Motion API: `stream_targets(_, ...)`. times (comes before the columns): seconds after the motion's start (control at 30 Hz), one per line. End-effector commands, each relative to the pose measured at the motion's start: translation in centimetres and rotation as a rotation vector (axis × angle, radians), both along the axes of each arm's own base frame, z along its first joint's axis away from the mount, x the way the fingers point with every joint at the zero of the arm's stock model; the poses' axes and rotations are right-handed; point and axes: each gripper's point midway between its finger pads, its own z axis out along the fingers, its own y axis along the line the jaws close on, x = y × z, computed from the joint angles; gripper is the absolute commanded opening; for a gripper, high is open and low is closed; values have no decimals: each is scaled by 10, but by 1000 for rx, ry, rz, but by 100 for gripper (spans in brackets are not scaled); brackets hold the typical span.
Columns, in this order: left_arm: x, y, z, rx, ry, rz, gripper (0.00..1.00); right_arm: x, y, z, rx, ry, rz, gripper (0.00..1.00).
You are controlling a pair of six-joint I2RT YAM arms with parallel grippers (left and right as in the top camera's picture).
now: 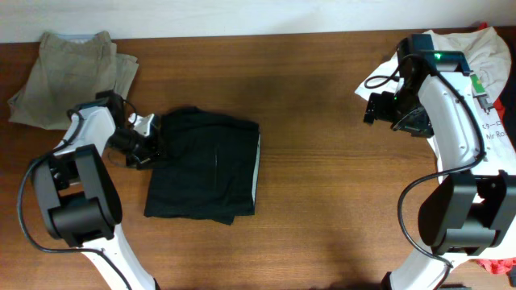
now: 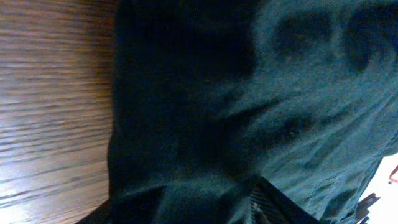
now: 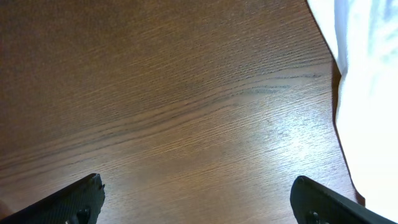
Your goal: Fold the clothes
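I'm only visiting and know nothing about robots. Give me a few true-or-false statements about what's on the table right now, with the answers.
1. The black shorts lie folded on the table. True.
2. The khaki shorts lie on top of the black shorts. False: the khaki shorts lie apart from them, near a far corner of the table.
3. The right pincer is holding the white T-shirt. False: it is open over bare wood, and the white T-shirt lies beside it, not gripped.
4. The left pincer is at an edge of the black shorts. True; whether it is gripping them cannot be seen.
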Motion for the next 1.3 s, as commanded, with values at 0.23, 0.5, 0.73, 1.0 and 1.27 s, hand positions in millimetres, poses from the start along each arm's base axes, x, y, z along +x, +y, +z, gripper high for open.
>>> stream_targets(0.23, 52, -26, 17, 6, -136, 31, 0, -1, -3, 4, -20, -9, -1, 99)
stream_targets(0.5, 125, -14, 124, 42, -373, 98, 0, -1, -3, 4, -20, -9, -1, 99)
stream_targets(0.73, 177, 47, 206, 307, -636, 231, 0, -1, -3, 4, -20, -9, 0, 99)
stream_targets(1.0, 203, 110, 234, 463, -818, 275, 0, -1, -3, 4, -20, -9, -1, 99)
stream_targets(1.27, 218, 149, 199, 598, -814, 210, 0, -1, -3, 4, -20, -9, -1, 99)
